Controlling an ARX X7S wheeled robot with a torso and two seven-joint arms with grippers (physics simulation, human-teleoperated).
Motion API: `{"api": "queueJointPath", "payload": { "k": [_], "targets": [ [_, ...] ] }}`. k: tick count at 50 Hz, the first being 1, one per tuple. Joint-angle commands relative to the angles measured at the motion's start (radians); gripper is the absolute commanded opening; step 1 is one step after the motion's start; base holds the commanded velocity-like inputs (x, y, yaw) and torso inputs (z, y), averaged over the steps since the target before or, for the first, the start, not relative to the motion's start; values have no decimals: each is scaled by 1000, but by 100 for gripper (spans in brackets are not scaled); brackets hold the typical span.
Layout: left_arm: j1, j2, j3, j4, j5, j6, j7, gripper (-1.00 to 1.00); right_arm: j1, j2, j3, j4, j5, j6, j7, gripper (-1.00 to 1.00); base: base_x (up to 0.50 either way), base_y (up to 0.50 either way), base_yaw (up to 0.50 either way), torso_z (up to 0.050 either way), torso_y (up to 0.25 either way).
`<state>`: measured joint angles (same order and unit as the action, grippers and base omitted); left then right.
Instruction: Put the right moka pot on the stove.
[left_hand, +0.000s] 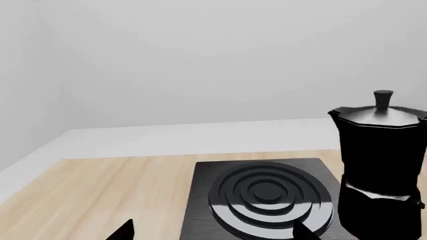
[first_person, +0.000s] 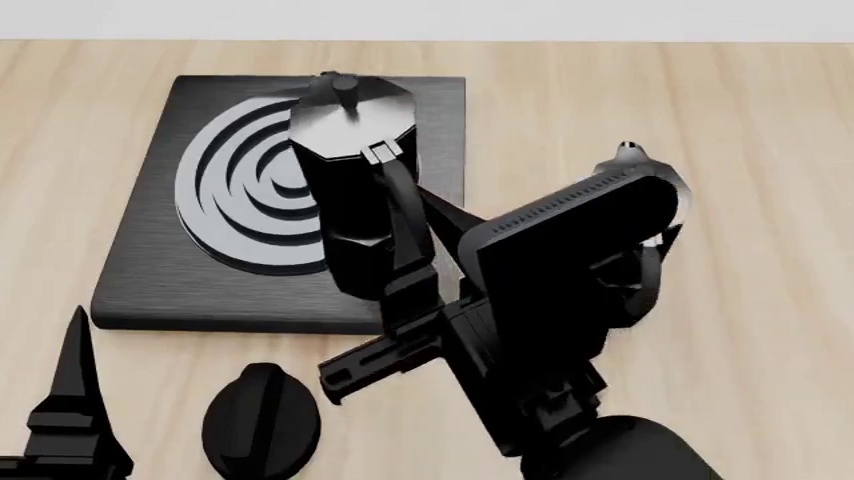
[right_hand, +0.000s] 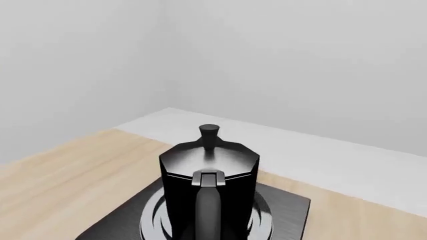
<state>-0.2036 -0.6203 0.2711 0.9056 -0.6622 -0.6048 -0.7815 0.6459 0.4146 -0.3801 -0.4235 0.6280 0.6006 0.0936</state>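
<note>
Stove first, since it's the biggest thing I see: a black slab on the wooden counter, ring burner toward its far side. Over it is the right moka pot, upright, its base looking to be at the right part of the rings; from my feeds I can't tell whether it's resting on the burner or just above it. My right gripper sits at the pot's handle, apparently grasping it, though its jaws are hidden behind the arm, so I can't say for certain. The left gripper hangs near the slab's front corner; its jaws look parted in the wrist feed. My worry: releasing while the pot's base is off-level would tip it off the slab. A lid knob peeks from behind my right arm, probably the other pot. The small round knob sits in front.
</note>
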Motion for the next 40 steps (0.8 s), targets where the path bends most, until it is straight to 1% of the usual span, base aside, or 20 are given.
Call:
{"api": "queueJointPath", "payload": {
  "k": [1,22,31,40],
  "targets": [
    [-2,-3,1,1,-3,2,-3,100,77,-55,-48,100,-60,-39,-48,-100,0,0,0,0,0],
    [5,-7,9,-4,3,21,3,100,173,-126,-91,260,-100,-94,-93,-100,0,0,0,0,1],
    [2,-10,8,-2,-2,20,0,100,231,-175,-112,389,-127,-143,-128,-100,0,0,0,1,1],
    [-1,-12,14,-2,-5,17,0,100,284,-241,-130,570,-157,-250,-189,-100,0,0,0,0,1]
  ]
}}
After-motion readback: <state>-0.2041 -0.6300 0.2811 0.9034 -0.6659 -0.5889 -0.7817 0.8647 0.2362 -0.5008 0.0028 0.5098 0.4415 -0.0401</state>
